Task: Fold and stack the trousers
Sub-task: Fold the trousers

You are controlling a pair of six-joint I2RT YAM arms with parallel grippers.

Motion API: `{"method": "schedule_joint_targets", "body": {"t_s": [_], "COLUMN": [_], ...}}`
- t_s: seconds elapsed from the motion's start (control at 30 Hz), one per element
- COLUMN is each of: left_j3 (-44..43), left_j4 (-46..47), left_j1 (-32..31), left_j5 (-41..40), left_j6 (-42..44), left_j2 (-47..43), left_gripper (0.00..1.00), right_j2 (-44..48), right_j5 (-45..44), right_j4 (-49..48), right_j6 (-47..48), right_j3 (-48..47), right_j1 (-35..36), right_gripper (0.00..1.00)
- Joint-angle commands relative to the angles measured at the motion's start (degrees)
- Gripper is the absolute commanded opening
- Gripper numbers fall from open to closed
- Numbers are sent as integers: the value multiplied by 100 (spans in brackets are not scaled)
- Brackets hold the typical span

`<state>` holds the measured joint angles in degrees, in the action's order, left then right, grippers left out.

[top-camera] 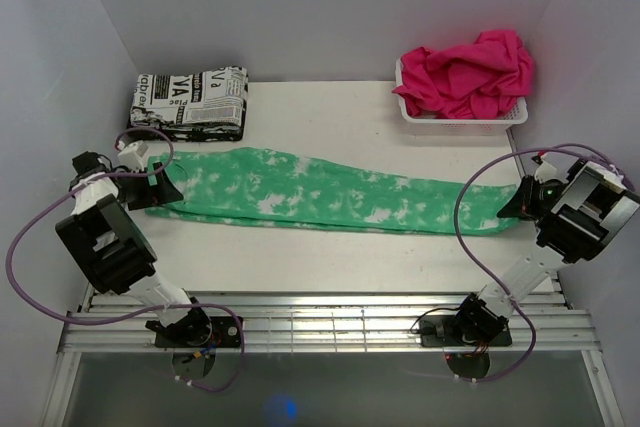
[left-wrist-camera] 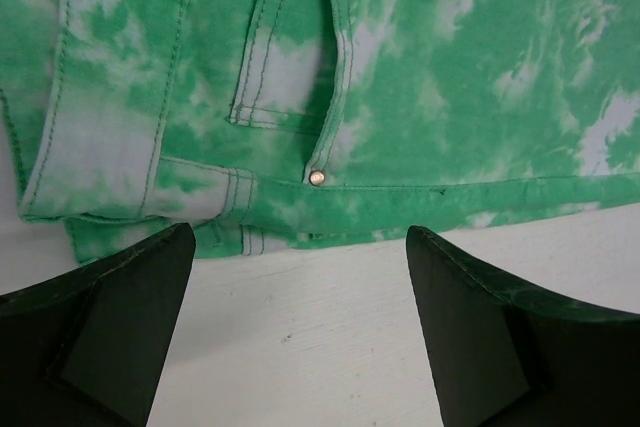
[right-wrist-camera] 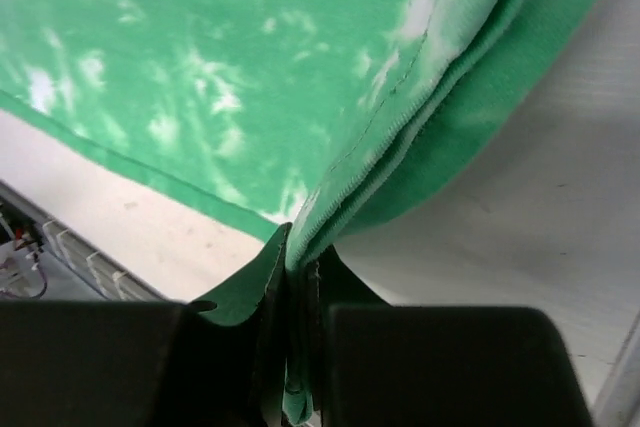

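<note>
The trousers (top-camera: 320,192) lie stretched across the table, mint green with white blotches, legs laid one on the other. Their waist end is at the left and their hems at the right. My left gripper (top-camera: 164,183) stands open at the waist end. In the left wrist view its fingers (left-wrist-camera: 120,307) hover over bare table just short of the waistband and pocket (left-wrist-camera: 290,77), touching nothing. My right gripper (top-camera: 516,201) is shut on the hem end. The right wrist view shows the layered hem edge (right-wrist-camera: 400,127) pinched between the jaws of the right gripper (right-wrist-camera: 300,252) and lifted slightly off the table.
A folded black-and-white newsprint cloth (top-camera: 190,102) lies at the back left. A white basket (top-camera: 460,119) holding hot-pink cloth (top-camera: 470,69) stands at the back right. White walls close in both sides, and a slatted rail (top-camera: 320,322) runs along the near edge.
</note>
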<state>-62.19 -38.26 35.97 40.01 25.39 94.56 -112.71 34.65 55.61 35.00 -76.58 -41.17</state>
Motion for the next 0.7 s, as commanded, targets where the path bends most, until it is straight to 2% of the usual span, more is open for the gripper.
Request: {"method": "schedule_joint_targets", "body": {"t_s": [0.0,0.1,0.23,0.4,0.53,0.6,0.67], "left_j3": [-74,14,234,427,498,541,542], "left_j4": [99,161,222,258,266,327,346], "left_j1": [42,51,51,51,51,51,51], "left_j5": [-98,-222,-221,-336,-345,-371,-380], "left_j6": [-8,1,133,274,309,292,265], "left_j2": [9,71,168,194,185,246,325], "left_gripper": [98,98,97,96,96,96,91], "right_j2": [555,810,1224,1899,2270,2367,2376], "right_j5": [1128,1543,2255,2791,2757,2705,2573], "right_j4": [800,1100,1092,-163,-1551,-2471,-2984], "right_j6": [287,279,16,-1187,-2496,-3357,-3823], "right_j3": [-516,-517,-236,195,564,687,775], "right_j1": [-304,-199,328,1355,2522,2858,3420], "right_gripper": [8,8,8,8,8,8,8]}}
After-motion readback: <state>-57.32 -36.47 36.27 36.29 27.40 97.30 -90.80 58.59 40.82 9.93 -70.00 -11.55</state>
